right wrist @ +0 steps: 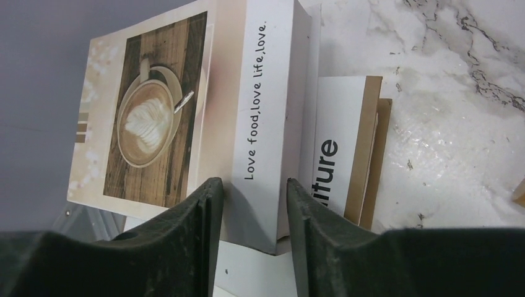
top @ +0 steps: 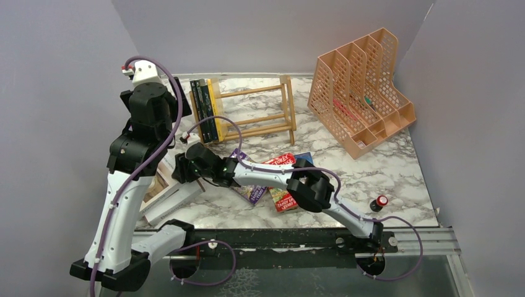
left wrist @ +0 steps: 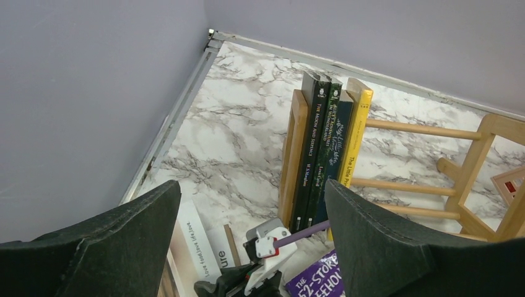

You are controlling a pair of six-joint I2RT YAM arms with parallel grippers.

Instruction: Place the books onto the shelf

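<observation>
**Left wrist view.** The left gripper (left wrist: 251,185) hangs above the marble table (left wrist: 235,124) with its fingers (left wrist: 124,241) spread wide and nothing between them. Ahead of the fingertips and to their right stands the shelf (left wrist: 421,130). At the end of it nearer the gripper, three dark-spined books (left wrist: 316,148) and a yellow book (left wrist: 358,136) stand upright, side by side. Below the fingertips lie a purple book (left wrist: 316,281) and a white book (left wrist: 198,244).

**Right wrist view.** The right gripper (right wrist: 251,192) straddles the spine of the white book, lettered "Love food, love life, love." One finger sits close against each side. Whether they pinch the book cannot be told. The cover, left of the fingers, shows a cup of coffee. Just right of the fingers lies a second white book (right wrist: 337,161), flat on the table.

**Top view.** The right gripper reaches across to the white books at the table's left edge, beside the left arm. Behind its forearm the purple book, a red book (top: 280,162) and a blue book (top: 303,158) lie flat on the table, near the shelf but not on it. The left gripper is raised just left of the shelf. A peach file organiser (top: 362,93) stands well to the right of both grippers.
</observation>
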